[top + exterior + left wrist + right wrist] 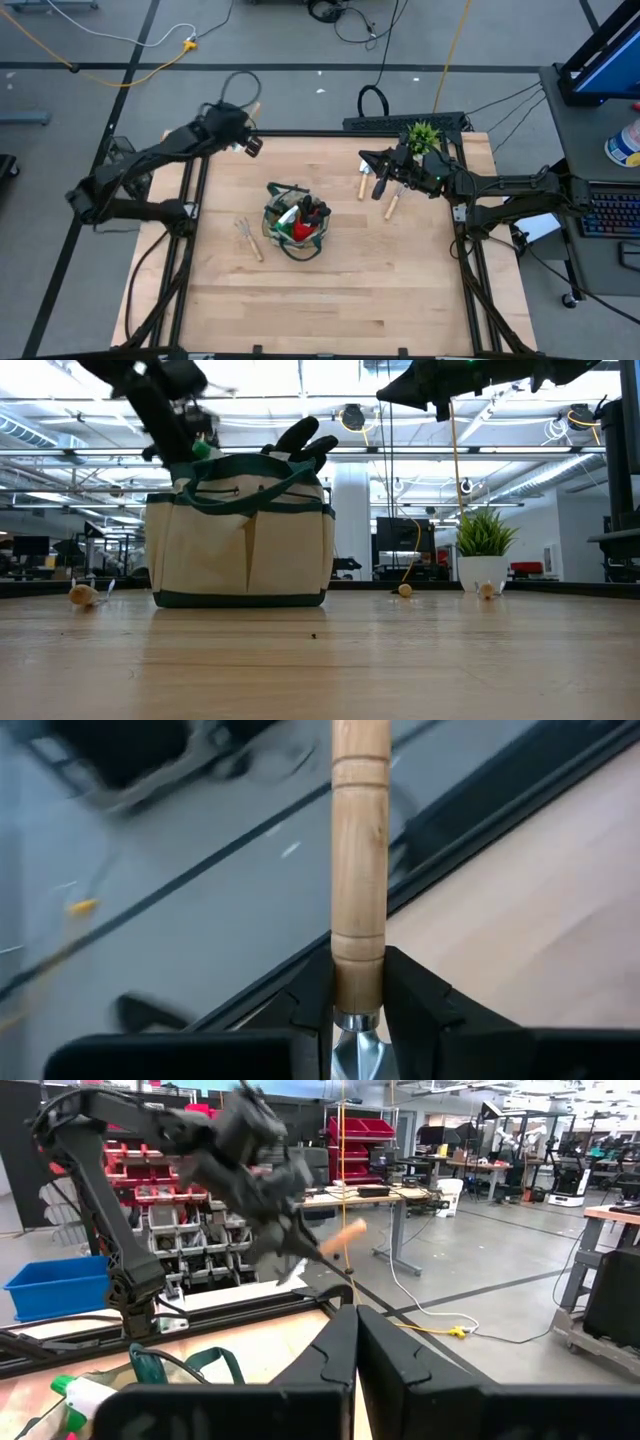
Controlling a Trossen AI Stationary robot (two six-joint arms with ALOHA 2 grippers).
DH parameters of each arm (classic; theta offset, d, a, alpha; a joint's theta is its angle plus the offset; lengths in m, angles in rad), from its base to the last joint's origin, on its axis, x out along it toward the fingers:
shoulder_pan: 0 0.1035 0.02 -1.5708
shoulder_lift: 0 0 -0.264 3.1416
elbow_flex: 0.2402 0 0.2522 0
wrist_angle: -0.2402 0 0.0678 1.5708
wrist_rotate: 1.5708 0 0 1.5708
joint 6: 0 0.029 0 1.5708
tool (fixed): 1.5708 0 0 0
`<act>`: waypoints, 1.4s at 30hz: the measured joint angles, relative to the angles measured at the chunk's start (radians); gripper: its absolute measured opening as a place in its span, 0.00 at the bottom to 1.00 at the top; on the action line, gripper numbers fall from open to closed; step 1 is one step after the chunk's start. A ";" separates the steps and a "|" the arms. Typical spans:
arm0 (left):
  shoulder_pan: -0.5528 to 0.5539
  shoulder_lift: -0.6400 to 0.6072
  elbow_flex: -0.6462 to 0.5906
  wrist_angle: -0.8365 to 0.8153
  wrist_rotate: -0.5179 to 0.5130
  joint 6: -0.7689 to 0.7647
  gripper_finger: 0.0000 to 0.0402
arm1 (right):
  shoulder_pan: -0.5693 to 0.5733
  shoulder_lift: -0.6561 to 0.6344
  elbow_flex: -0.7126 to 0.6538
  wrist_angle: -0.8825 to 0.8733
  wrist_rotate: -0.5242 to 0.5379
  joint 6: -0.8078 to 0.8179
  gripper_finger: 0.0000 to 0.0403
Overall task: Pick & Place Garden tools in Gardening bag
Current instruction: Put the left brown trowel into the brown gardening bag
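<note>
My left gripper (248, 128) is raised over the table's far left corner and shut on a garden tool with a light wooden handle (358, 840). The tan gardening bag (295, 222) stands upright on its base mid-table, with a red-and-black glove (305, 215) and a green-and-white item inside. My right gripper (379, 178) is shut and empty, raised above two wooden-handled trowels (362, 183) (392, 205) that lie flat on the table. A small hand fork (247, 238) lies left of the bag. My left gripper pinches the wooden handle's lower end (358, 982), just above the metal collar, between its two fingers (415, 990). The handle runs on past the fingertips, toward the table's far edge. The tool is lifted clear of the table.
A small spiky green plant in a white pot (422, 135) stands at the far right corner, right behind my right gripper. Dark frame rails (300, 133) border the table. Bare wood lies in front of the bag.
</note>
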 joint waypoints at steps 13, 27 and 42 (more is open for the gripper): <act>-0.002 -0.222 0.002 0.333 0.777 -0.210 0.16 | 0.000 0.000 0.000 0.000 -0.001 0.000 0.00; -0.164 -0.224 0.002 0.697 1.166 -0.405 0.16 | 0.000 0.000 0.000 -0.006 -0.001 -0.008 0.00; -0.499 -0.224 0.002 1.016 1.174 -0.361 0.16 | 0.000 0.000 0.000 -0.008 -0.001 -0.016 0.00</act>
